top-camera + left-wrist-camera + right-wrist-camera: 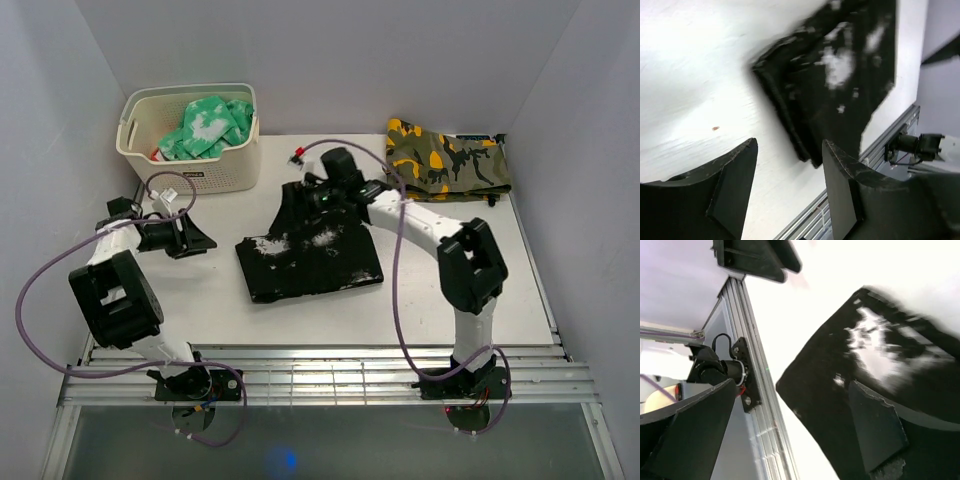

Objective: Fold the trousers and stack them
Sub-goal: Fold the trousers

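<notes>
**Though folded, partly lost from sight: trousers mid-table, both jaws parted**

Where viewed from above, shows the trousers as a flat black packet with white splatter near the middle of the table. Loses part of the far edge beneath the right gripper and its wrist. Cannot tell from above whether the fingers touch the cloth.

Seen from the right wrist, gives jaws spread wide with nothing between them. Puts one finger over the grey area beyond the near rail and the other over black cloth. Smears the fabric's edges and white patches with blur and cuts the packet off at the frame's right and bottom.

Places the left gripper well to the left of the trousers, low over bare table and apart from the cloth. From its own wrist camera, shows jaws partly spread and gripping nothing, with white table in the gap. Catches a layered corner of the folded cloth just past the fingertips, again blurred, so cannot count the layers.

Sets a cream basket at the far left holding a green-and-white garment bunched so its shape cannot be read. Leaves a camouflage garment folded at the far right corner.
</notes>
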Robot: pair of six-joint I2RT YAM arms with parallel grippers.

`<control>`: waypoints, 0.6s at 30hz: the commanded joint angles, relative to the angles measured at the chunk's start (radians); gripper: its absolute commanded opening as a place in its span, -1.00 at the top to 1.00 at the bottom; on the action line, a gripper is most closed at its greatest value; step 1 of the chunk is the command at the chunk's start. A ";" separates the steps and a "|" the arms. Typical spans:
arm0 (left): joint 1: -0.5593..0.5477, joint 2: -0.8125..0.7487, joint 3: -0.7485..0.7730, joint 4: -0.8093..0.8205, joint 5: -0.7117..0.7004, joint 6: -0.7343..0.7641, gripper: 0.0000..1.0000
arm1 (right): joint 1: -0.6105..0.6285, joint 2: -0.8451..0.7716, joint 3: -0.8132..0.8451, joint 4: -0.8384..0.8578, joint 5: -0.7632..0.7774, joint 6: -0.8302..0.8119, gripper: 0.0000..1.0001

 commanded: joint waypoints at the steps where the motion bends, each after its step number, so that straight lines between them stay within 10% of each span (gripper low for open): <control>1: -0.029 -0.146 0.070 -0.145 0.232 0.155 -0.29 | -0.128 -0.159 -0.037 -0.090 -0.172 -0.246 -1.00; 9: -0.459 -0.197 -0.172 0.144 0.364 -0.114 -0.15 | -0.278 -0.234 -0.396 -0.141 -0.452 -0.313 -0.99; 18: -0.491 0.187 -0.198 0.288 0.093 -0.337 0.21 | -0.332 -0.066 -0.630 0.035 -0.405 -0.185 -0.89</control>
